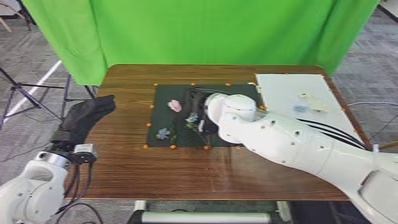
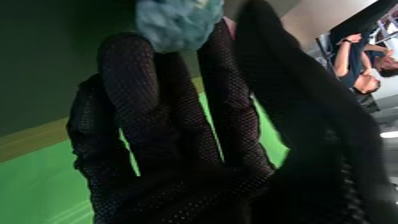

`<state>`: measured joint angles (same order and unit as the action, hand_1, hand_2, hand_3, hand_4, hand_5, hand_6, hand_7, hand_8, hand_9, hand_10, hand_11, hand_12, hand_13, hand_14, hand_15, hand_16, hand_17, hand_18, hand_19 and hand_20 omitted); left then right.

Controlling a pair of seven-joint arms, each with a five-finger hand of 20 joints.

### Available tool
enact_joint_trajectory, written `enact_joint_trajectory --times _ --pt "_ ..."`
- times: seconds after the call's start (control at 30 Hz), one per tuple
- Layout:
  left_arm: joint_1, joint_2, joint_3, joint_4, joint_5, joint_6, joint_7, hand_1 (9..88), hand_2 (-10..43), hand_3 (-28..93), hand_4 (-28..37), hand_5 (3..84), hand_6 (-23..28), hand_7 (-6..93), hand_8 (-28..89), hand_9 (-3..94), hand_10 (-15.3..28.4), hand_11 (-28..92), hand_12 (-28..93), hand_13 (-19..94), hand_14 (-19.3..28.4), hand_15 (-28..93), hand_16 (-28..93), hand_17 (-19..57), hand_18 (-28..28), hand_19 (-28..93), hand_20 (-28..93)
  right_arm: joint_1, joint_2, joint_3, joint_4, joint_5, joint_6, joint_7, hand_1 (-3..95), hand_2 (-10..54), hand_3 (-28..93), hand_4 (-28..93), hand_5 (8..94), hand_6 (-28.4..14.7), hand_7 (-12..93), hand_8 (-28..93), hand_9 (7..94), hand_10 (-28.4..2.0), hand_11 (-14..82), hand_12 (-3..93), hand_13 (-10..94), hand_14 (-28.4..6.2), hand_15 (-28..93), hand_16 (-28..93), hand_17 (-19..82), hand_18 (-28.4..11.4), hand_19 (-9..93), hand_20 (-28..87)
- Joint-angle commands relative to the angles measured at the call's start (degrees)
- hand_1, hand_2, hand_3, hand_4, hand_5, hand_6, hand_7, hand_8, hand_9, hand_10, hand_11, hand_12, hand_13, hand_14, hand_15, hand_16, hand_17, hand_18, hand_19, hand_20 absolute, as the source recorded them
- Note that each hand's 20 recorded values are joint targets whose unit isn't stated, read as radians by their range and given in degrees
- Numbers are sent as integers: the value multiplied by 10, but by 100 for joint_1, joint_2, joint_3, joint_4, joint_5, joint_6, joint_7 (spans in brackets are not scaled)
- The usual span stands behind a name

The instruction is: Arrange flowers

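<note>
Showing two gloved hands at a brown table (image 1: 124, 172), the head view places the right hand (image 1: 197, 95) over the dark mat (image 1: 164, 95) at the centre and the left hand (image 1: 87, 117) at left, its fingers extended. A pink flower (image 1: 174, 105) and a blue flower (image 1: 163, 133) lie on the mat's left part; pale flowers (image 1: 306, 101) lie on the white panel (image 1: 282, 86) at right. In the right wrist view, the right hand (image 2: 195, 195) has loosely extended fingers, with a blue-green bloom (image 2: 178, 22) at their tips, top centre; whether it is gripped cannot be told.
</note>
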<state>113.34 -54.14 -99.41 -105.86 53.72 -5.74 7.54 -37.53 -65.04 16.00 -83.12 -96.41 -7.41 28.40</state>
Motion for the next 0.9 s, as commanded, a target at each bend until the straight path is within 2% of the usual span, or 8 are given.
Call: enact_joint_trajectory --times 0.03,0.17,0.27,0.33,0.47,0.6,0.73,0.9 --pt "65 -11 -59 -39 0 -66 -43 269 -62 597 -196 450 24 134 -60 402 144 150 117 309 169 119 7 16 101 54 121 75 179 418 -163 114 -510 59 410 -95 669 -153 601 20 130 -90 563 -196 70 184 595 -154 545 400 242 -250 656 617" --pt "122 -20 -90 -70 -4 -53 -52 270 -64 597 -195 453 22 137 -63 402 144 151 117 309 168 119 7 16 101 55 120 55 329 745 -339 156 -629 -13 382 -95 660 -152 564 22 113 -89 528 -209 63 178 585 -163 540 398 234 -252 650 618" --pt "129 -20 -76 -77 7 -66 -60 271 -65 597 -194 454 21 138 -64 402 143 150 116 309 169 119 7 16 101 54 120 31 681 1075 -673 30 -348 -204 362 -95 661 -145 532 17 98 -81 491 -219 59 173 575 -170 534 390 228 -255 646 618" --pt "110 -19 -72 -67 17 -89 -68 271 -65 597 -194 454 20 137 -64 402 143 151 116 309 169 120 7 16 101 54 120 -96 1081 1381 -1006 -241 -10 -389 341 -95 664 -147 479 12 87 -75 449 -225 52 172 553 -180 518 377 215 -257 637 614" --pt "164 -34 -118 -79 14 -80 -54 270 -66 599 -194 454 19 137 -64 403 143 152 117 309 169 119 7 16 101 53 120 -519 2121 1647 -1516 -1256 1380 -547 301 -95 678 -152 396 -11 62 -61 376 -205 42 187 505 -192 453 343 184 -254 608 603" --pt "341 -58 -232 -140 -12 -29 -70 271 -68 599 -193 454 21 136 -65 403 143 152 116 311 168 120 7 27 118 95 144 -1290 2714 2328 -1679 -1439 1816 -499 270 -95 676 -156 351 -33 44 -50 357 -188 38 203 507 -191 399 325 176 -252 586 592" --pt "360 -96 -218 -148 5 -14 -38 273 -71 599 -193 454 22 136 -64 403 144 153 116 313 168 121 7 29 121 98 146 -1916 3068 2586 -1524 -2051 2203 -305 268 -95 670 -161 376 -35 51 -43 377 -184 43 211 523 -189 407 330 180 -251 589 592" --pt "334 -131 -142 -136 19 16 28 274 -71 598 -193 454 23 136 -64 404 144 153 116 313 168 122 6 30 120 96 146 -2673 3063 3179 -1306 -2078 2415 -124 284 -95 678 -170 435 -32 85 -48 443 -181 61 228 541 -183 452 342 196 -247 602 595"
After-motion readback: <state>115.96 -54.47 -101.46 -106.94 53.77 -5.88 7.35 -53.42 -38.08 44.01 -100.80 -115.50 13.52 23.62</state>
